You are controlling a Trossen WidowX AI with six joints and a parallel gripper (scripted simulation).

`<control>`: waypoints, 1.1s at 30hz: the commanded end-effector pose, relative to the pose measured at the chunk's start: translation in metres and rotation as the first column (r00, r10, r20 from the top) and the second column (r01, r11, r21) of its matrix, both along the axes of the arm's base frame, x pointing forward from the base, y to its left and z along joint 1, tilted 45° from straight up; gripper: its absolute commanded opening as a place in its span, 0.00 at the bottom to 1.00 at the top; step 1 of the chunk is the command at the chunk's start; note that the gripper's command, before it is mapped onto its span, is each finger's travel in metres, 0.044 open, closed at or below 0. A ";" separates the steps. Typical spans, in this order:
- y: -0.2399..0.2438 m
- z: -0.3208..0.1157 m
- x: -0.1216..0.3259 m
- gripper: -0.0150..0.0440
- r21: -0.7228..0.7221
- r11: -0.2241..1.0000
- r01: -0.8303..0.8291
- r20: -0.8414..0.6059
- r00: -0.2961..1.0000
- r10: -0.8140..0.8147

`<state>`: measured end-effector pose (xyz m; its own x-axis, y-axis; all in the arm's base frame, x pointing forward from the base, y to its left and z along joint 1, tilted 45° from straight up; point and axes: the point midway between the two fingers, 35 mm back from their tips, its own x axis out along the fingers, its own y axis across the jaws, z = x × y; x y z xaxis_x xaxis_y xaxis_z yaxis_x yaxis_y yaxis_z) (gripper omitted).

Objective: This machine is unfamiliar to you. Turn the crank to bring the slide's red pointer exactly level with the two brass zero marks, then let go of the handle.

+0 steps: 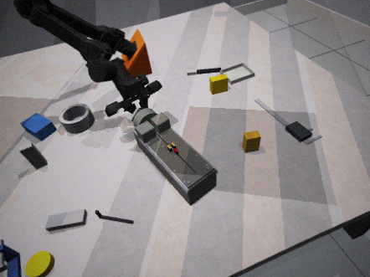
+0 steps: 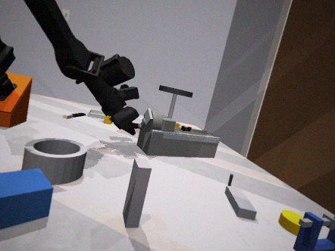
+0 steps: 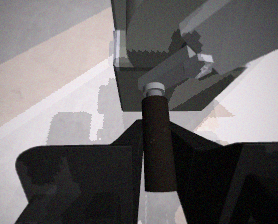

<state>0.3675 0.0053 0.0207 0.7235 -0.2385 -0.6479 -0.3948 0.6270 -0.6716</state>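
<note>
The machine is a long dark-grey box [image 1: 203, 186] [image 2: 182, 146] with a light-grey round hub [image 1: 145, 115] [image 2: 157, 120] at its arm end. The crank's dark brown handle [image 3: 160, 160] sticks out from the hub end. My gripper [image 1: 141, 107] [image 2: 136, 128] [image 3: 150, 124] is shut on this handle, one black finger on each side. On the top, the red pointer [image 1: 176, 151] sits beside the slot, off the line of the two brass marks [image 1: 171, 146], a little towards the end away from the crank. The wrist view does not show the pointer.
A grey ring [image 1: 76, 123] [image 2: 76, 164] and a blue block [image 1: 38, 126] [image 2: 23, 199] lie near the arm. A yellow block [image 1: 218, 84] and an orange block [image 1: 251, 141] stand beyond the machine. A grey slab [image 1: 67, 220] lies on the other side. A T-shaped post [image 2: 175, 91] rises behind the machine.
</note>
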 end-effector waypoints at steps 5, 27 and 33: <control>-0.005 0.000 0.002 0.25 -0.003 1.000 -0.003 0.001 1.000 0.003; -0.018 0.006 0.009 0.25 -0.004 1.000 -0.003 0.001 1.000 0.003; -0.019 0.007 0.010 0.25 -0.004 1.000 -0.003 0.001 1.000 0.003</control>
